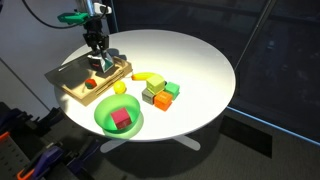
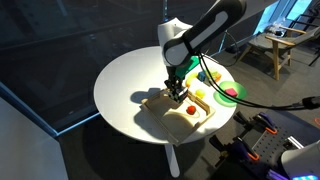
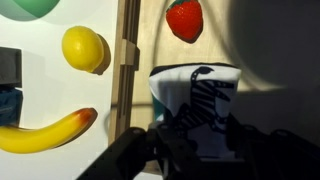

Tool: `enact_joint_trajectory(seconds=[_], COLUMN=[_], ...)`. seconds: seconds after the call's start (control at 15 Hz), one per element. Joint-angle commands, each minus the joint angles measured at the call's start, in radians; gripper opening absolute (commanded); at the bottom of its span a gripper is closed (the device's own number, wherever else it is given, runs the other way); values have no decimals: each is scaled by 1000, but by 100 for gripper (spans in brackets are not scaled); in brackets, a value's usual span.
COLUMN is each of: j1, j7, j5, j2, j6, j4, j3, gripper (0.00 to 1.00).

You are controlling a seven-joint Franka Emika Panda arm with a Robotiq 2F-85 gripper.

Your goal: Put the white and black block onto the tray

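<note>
White with black markings, the white and black block [image 3: 195, 95] fills the near part of my wrist view. The gripper [image 3: 190, 140] is opening around it, dark fingers by its lower sides. It sits over the pale wood of the tray [image 3: 150, 35], inside the raised rim [image 3: 127, 65]. I cannot tell whether its underside touches the tray floor.

Further along the tray floor lies a red strawberry [image 3: 184, 20], apart from the block. Just outside the tray's rim I see a banana [image 3: 45, 130] close to the camera and a lemon [image 3: 84, 48] beyond it, near the rim. The edge of a green bowl [image 3: 25, 5] shows furthest from the tray.

In an exterior view the gripper [image 1: 97, 60] is low over the tray [image 1: 70, 80], with the arm above it. The lemon [image 1: 120, 88] is just beside the tray's corner and the banana [image 1: 150, 77] a little further off. The orange and green cubes [image 1: 160, 95] are further still on the white counter [image 1: 190, 55]. The green bowl [image 1: 105, 120] stands near the tray and holds a dark red cube [image 1: 122, 119].
</note>
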Motion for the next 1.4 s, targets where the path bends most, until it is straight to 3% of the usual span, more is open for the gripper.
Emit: enact_joint_trajectory(seconds=[0.0, 0.2, 0.87, 1.33], j1=[7, 5, -5, -25], j7=[8, 7, -1, -53], j5=[7, 6, 5, 24], j2=[3, -16, -125, -268], j6=[-39, -41, -57, -23], j4=[31, 21, -42, -146], j3=[-6, -7, -12, 5], gripper=[81, 100, 100, 100])
